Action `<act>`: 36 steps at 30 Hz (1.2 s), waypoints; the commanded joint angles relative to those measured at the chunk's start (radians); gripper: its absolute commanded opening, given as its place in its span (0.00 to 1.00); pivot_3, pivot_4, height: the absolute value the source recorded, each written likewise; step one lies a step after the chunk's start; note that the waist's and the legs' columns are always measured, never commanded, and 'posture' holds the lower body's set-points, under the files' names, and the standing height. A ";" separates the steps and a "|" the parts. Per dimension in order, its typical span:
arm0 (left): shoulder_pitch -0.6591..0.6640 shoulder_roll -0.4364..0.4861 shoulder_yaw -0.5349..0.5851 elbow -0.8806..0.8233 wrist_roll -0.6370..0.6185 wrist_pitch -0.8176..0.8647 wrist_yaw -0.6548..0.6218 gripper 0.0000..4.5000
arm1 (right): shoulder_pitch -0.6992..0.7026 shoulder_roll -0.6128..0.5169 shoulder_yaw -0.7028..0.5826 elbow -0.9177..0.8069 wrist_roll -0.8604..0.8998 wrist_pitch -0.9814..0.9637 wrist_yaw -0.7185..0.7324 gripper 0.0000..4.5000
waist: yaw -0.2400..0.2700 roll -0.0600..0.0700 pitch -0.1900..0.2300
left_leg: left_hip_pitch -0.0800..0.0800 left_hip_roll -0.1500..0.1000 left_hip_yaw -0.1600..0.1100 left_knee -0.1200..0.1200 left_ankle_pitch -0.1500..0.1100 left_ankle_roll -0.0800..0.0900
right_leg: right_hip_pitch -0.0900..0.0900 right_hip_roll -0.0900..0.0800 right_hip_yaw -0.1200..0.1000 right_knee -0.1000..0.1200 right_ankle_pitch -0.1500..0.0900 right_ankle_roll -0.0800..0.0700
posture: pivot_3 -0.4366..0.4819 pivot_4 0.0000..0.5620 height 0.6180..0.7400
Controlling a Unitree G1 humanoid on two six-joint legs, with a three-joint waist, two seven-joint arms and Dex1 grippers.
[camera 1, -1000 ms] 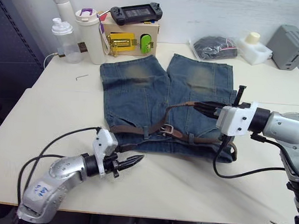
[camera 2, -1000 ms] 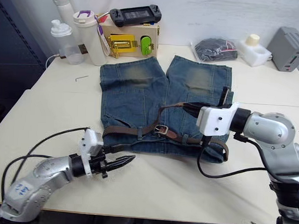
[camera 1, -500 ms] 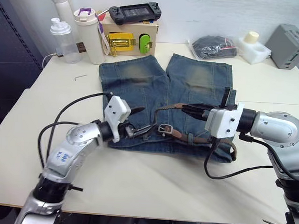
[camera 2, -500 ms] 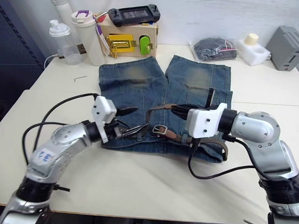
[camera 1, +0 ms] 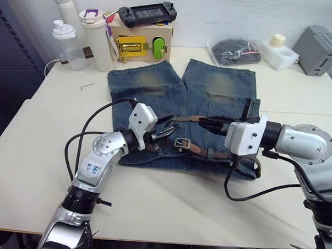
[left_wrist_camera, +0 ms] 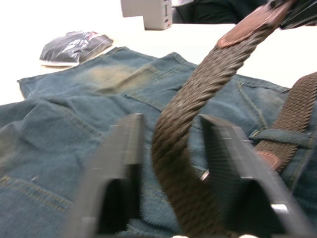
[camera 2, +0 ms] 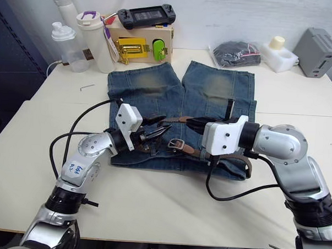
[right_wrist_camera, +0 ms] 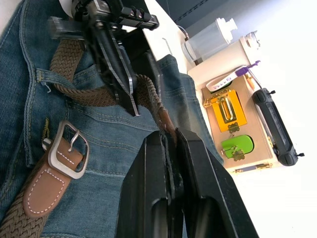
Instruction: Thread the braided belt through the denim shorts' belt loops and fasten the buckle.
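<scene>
Denim shorts [camera 1: 156, 96]: flat at centre frame, waistband toward bottom. Braided belt [camera 1: 217, 155]: along waistband; buckle [camera 1: 182, 142] centre. Right gripper [camera 1: 202, 123]: clamped on the belt's tip. Left gripper [camera 1: 167, 132]: fingers apart, straddling the raised belt.

We've got the shorts [camera 2: 156, 96] flat on the table [camera 2: 168, 202], both grippers over the waistband, right gripper [camera 2: 192, 123] pinching the belt [camera 2: 180, 119] end near the buckle [camera 2: 178, 144].
</scene>
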 commanded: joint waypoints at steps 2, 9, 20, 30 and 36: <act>0.018 0.000 0.021 -0.045 0.008 -0.018 -0.007 0.00 | 0.006 0.005 -0.015 -0.037 0.009 0.018 -0.012 0.00 | -0.002 0.000 0.000 | 0.000 0.000 0.000 0.000 0.000 0.000 | 0.000 0.000 0.000 0.000 0.000 0.000 | 0.48 0.27 0.22; 0.044 -0.001 0.042 -0.056 0.026 0.014 0.036 0.00 | 0.038 0.044 -0.043 -0.050 0.063 0.215 -0.059 0.39 | -0.014 0.000 0.000 | 0.001 0.000 -0.001 -0.001 0.000 0.000 | 0.001 0.000 0.000 0.001 0.000 0.000 | 0.48 0.27 0.22; 0.087 -0.036 0.162 -0.169 -0.039 0.131 0.138 0.00 | 0.258 0.095 0.067 -0.130 -0.039 0.353 -0.160 0.99 | -0.013 0.000 0.000 | 0.002 0.000 -0.001 -0.002 0.000 0.000 | 0.001 0.000 0.000 0.000 0.000 0.001 | 0.48 0.27 0.22; 0.084 -0.034 0.171 -0.221 -0.052 0.186 0.139 0.00 | 0.269 0.199 0.112 -0.066 -0.113 0.354 -0.267 0.99 | -0.014 -0.001 0.000 | 0.003 0.000 -0.001 -0.002 0.000 0.000 | 0.001 0.000 0.000 0.001 0.000 0.001 | 0.48 0.27 0.22; 0.118 -0.008 0.161 -0.221 -0.033 0.210 0.130 0.00 | 0.269 0.230 0.104 -0.068 -0.076 0.470 -0.268 0.50 | -0.015 -0.001 0.000 | 0.003 0.000 -0.001 -0.002 0.000 0.000 | 0.001 0.001 0.000 0.002 0.000 0.001 | 0.48 0.27 0.22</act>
